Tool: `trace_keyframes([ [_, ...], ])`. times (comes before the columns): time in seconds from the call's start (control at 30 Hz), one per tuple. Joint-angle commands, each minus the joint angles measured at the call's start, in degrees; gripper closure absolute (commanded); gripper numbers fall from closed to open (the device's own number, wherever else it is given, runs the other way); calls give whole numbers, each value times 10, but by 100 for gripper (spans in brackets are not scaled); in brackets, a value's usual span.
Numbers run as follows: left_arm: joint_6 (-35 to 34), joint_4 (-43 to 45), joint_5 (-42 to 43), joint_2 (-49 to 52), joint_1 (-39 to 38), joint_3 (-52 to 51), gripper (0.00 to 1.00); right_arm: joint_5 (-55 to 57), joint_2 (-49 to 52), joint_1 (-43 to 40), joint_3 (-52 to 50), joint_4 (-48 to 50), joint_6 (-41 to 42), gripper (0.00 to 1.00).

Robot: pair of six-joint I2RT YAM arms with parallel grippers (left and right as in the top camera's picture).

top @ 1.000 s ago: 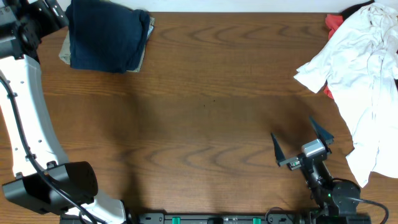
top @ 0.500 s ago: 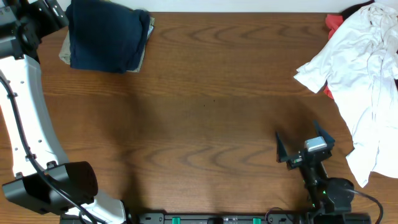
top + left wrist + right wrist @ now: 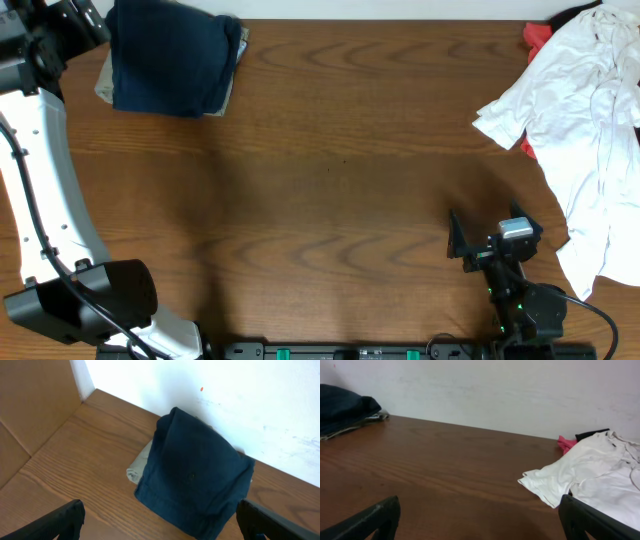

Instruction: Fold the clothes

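A folded dark navy garment (image 3: 172, 58) lies at the table's back left on top of a folded khaki garment (image 3: 105, 82). Both show in the left wrist view, navy (image 3: 195, 470) over khaki (image 3: 139, 467). A crumpled white garment (image 3: 585, 110) lies at the right side, also in the right wrist view (image 3: 590, 472). My left gripper (image 3: 160, 522) is open and empty, held above the table just in front of the navy pile. My right gripper (image 3: 483, 240) is open and empty near the front right, left of the white garment.
A red cloth (image 3: 536, 40) and a black cloth (image 3: 570, 14) lie under the white garment at the back right. A cardboard wall (image 3: 35, 400) stands left of the pile. A white wall (image 3: 495, 390) runs behind the brown wooden table (image 3: 340, 170).
My right gripper has drawn back toward the front edge and turned more upright. The left arm and the garments have not moved.
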Motion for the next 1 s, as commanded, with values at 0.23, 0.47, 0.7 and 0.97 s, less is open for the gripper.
trace_keyframes([
  [0.23,-5,0,-3,3,0,-2,2,8,-5,7,-1,-3,10,1],
  [0.47,-5,0,-3,3,0,-2,2,8,-5,7,-1,-3,10,1],
  [0.7,-5,-1,-3,1,0,-3,2,8,-5,7,-1,-3,10,1],
  [0.97,-5,-13,-3,-78,-55,-21,2,8,-5,7,-1,-3,10,1],
])
